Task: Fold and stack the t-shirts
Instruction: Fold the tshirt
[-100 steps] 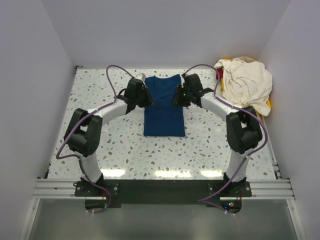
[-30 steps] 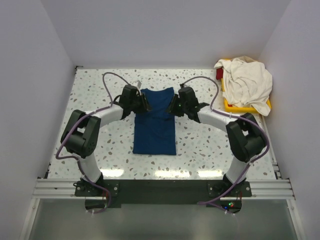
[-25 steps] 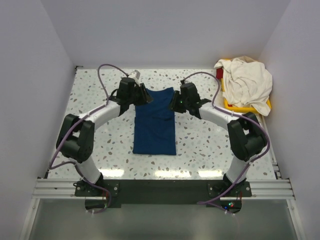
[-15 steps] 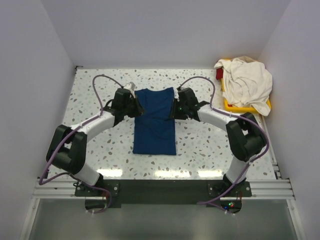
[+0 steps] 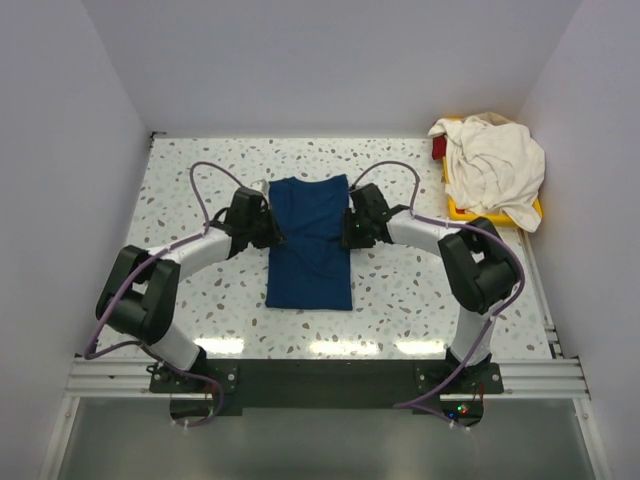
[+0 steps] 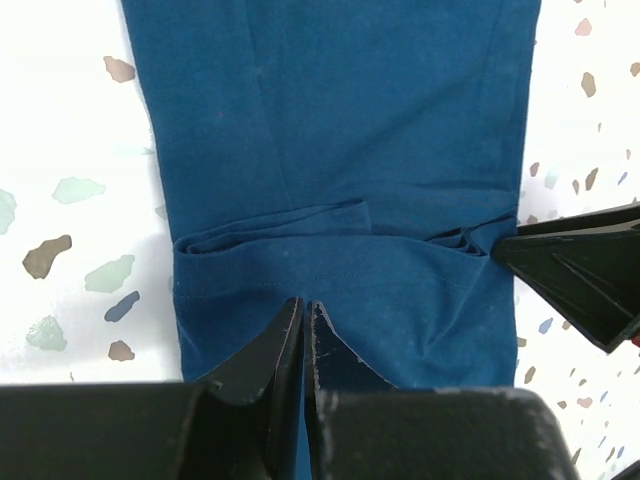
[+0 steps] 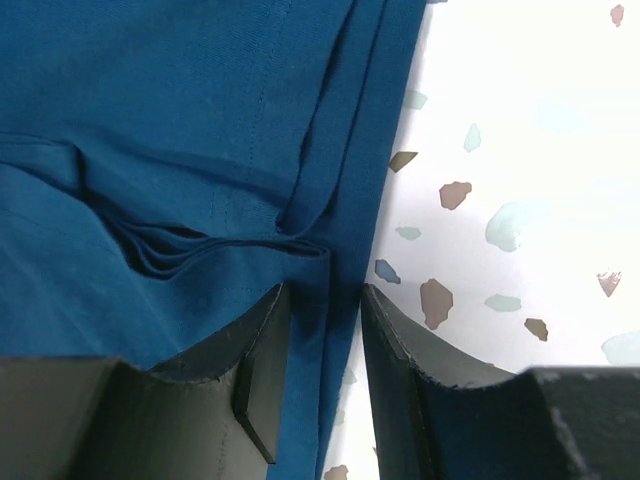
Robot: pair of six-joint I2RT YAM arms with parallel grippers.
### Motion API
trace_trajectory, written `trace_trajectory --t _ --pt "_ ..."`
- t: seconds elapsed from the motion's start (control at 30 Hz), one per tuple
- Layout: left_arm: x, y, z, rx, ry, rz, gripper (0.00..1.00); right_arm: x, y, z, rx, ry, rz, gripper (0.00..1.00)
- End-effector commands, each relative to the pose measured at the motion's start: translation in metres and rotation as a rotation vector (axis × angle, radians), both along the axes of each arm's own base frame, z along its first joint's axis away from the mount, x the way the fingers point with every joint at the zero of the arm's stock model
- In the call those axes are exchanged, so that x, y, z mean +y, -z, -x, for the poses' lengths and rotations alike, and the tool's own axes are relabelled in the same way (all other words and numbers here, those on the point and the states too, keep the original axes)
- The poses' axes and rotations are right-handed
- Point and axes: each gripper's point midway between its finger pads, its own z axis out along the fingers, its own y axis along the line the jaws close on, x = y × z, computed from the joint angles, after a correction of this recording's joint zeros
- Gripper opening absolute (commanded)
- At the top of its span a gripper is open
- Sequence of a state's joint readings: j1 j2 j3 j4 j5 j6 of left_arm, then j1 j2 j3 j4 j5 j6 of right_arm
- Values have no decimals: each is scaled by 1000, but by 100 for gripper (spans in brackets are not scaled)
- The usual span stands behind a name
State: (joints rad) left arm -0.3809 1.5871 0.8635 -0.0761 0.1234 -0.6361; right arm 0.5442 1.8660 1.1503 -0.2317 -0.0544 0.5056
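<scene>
A dark navy blue cloth t-shirt [image 5: 310,240], folded into a long narrow strip, lay flat near the middle of the white speckled stone-look table [image 5: 190,190], its length running from the far side toward the arm bases. The left gripper [image 5: 266,228] sat low at the strip's left edge, roughly level with a crosswise crease in the cloth. In the left wrist view its black fingers [image 6: 270,350] stood together with only a thin slit between them, tips on the blue cloth, not pinching it. The right gripper [image 5: 352,228] sat opposite at the strip's right edge. In the right wrist view its two fingers [image 7: 262,350] stood apart, straddling the layered right edge of the shirt without clamping it, and bunched pleats of cloth lay just beside the tips. Well apart from both, a cream white cloth t-shirt [image 5: 492,165] lay crumpled in a heap on a yellow plastic tray [image 5: 468,214] at the table's far right corner, draping over the tray's sides.
</scene>
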Motion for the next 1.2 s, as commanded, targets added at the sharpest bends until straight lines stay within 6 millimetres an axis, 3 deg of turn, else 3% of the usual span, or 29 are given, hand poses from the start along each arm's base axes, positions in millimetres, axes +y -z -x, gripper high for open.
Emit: trace_trajectory --t 0.0,0.07,0.2,0.37,0.5,0.77,0.87,0.9,1.0,1.07,1.17 --pt "2 -1 -8 -20 -23 -1 8 6 -15 -15 -58 -7 11 39" --pt "2 -1 -8 -19 -23 -3 8 7 -15 -16 -57 -10 16 38" --pt "5 3 -7 -11 -33 -19 8 4 -20 -13 -68 -5 25 12" --pt "13 11 -6 9 -59 -59 9 -9 -37 -11 -112 34 46 1" --pt "18 23 -8 31 -76 -91 7 -17 -41 -7 -130 53 58 1" --pt "19 43 -15 73 -85 -126 5 -20 -23 -7 -95 69 81 1" --pt "19 44 -15 80 -87 -126 5 -30 -19 -5 -92 92 114 9" --pt "18 43 -15 77 -89 -124 5 -34 -16 -3 -84 98 125 18" --pt "19 36 -15 62 -86 -121 5 -43 -18 -2 -79 114 128 27" --pt "18 29 -16 51 -84 -116 6 -47 -23 -1 -84 119 134 29" --pt "16 16 -16 30 -74 -102 7 -41 -47 -3 -128 108 92 31"
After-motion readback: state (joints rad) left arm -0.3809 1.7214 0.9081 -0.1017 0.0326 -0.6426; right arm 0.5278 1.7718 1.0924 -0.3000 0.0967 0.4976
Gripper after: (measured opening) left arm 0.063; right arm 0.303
